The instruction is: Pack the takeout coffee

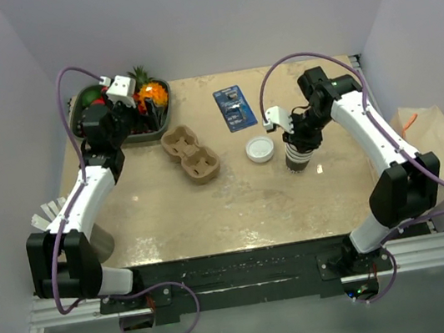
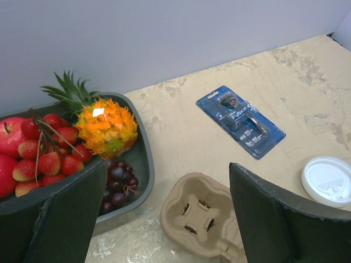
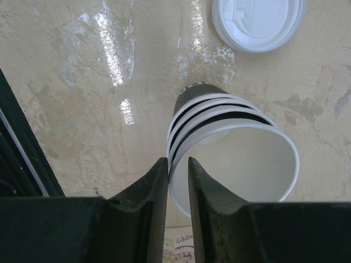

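Several nested paper cups (image 3: 192, 112) are standing beside the white lid (image 3: 258, 22) on the counter (image 3: 82, 109). The rim of the top cup (image 3: 247, 164), likely light and crushable, is being straddled by the narrow right pincer (image 3: 177, 160), grip unclear; left pincer (image 2: 167, 175) wide.

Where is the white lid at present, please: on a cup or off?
Off: the white lid lies on the table, apart from the cup stack.

Paper cups (image 3: 241, 159); smooth plstc lid (image 3: 258, 19).
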Controlling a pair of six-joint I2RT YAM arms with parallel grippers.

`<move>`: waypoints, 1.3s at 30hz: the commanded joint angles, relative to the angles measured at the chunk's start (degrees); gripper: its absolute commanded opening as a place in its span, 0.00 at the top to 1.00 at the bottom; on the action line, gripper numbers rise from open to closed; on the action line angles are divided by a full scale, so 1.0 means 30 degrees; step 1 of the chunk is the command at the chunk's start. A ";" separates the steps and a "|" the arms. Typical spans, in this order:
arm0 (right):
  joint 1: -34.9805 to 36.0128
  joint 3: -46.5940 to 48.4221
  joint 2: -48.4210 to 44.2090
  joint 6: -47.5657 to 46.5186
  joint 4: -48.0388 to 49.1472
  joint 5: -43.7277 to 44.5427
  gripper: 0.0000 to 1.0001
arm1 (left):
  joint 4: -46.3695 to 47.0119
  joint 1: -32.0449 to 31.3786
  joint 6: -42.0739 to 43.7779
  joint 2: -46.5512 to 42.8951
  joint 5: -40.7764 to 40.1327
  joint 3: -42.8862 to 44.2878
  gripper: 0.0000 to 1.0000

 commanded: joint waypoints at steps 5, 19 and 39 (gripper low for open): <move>0.0047 -0.0077 -0.0291 0.0371 0.0769 0.0779 0.90 | 0.1090 -0.0104 -0.0235 -0.0096 -0.0134 -0.0242 0.04; 0.0047 -0.0283 -0.2047 0.0899 0.2468 0.1718 1.00 | 0.1383 -0.0133 -0.0410 -0.0008 0.0012 -0.0300 0.04; 0.0047 -0.4765 -0.5476 0.2304 1.0054 0.4824 1.00 | 0.2174 -0.0368 -0.0879 0.0285 0.0247 -0.0593 0.04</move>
